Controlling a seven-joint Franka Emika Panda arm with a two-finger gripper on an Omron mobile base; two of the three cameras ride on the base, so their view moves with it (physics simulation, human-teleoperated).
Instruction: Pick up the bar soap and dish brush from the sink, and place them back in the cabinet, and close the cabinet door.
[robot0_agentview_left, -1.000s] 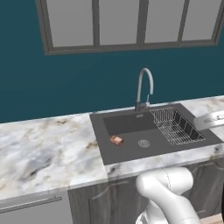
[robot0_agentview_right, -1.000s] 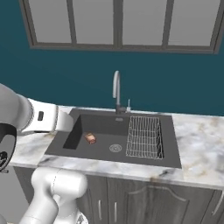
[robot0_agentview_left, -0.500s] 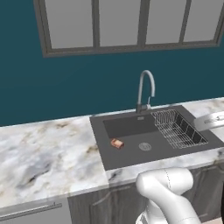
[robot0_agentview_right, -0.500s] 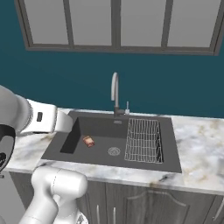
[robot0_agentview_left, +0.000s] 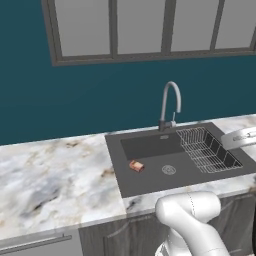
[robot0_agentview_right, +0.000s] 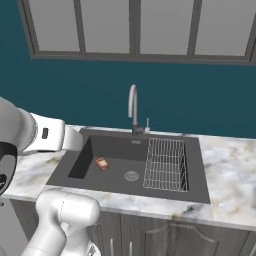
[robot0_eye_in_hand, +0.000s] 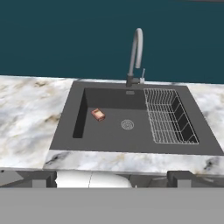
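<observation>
While the gripper (robot0_eye_in_hand: 112, 178) is seen low in the hand view, its two dark fingertips (robot0_eye_in_hand: 43, 178) are set wide apart, with nothing between them. The sink (robot0_eye_in_hand: 109, 144) is shown as a dark grey basin let into the marbled worktop (robot0_eye_in_hand: 30, 109), below a teal wall and a row of grey framed panels (robot0_agentview_left: 140, 27). The bar soap (robot0_eye_in_hand: 98, 115) is found on the basin floor, towards its left side, lying flat and slightly askew, near the round drain (robot0_eye_in_hand: 127, 124) but apart from it. A wire dish rack (robot0_eye_in_hand: 168, 117) is seated in the right part of the basin. A curved silver faucet (robot0_eye_in_hand: 135, 54) is mounted upright at the back rim. The dish brush cannot be made out in the basin. Dark woodgrain low cabinets (robot0_agentview_right: 165, 240) are seen beneath the worktop.
</observation>
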